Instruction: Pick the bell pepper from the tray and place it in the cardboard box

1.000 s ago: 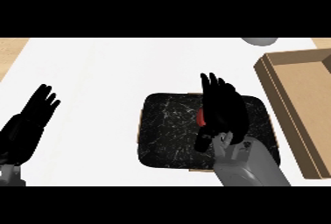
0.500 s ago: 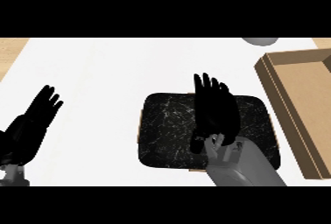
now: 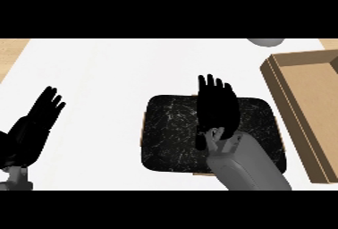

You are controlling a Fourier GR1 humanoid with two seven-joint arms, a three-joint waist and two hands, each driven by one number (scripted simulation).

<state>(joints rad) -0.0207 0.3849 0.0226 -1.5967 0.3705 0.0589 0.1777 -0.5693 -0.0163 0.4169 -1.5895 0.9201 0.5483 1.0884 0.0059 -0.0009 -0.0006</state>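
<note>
Right hand (image 3: 218, 109) flat, fingers straight, over the tray (image 3: 168, 134), pepper hidden beneath it, box (image 3: 300, 85) to its right; left hand (image 3: 36, 123) open, held above desk (image 3: 99, 71).

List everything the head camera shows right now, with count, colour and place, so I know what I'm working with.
tray: one, black with pale speckles, centre of the counter.
cardboard box: one, brown, open top, right edge of view, right of the tray.
grey round object: one, top edge, cut off by the frame; cannot tell what it is.
counter: one, white top, tan strips at the far left and top right.
bell pepper: not visible now; the right hand covers the tray's middle.
right hand: one, black, fingers straight, over the tray, grey forearm behind.
left hand: one, black, open, held above the counter at left edge.
</note>
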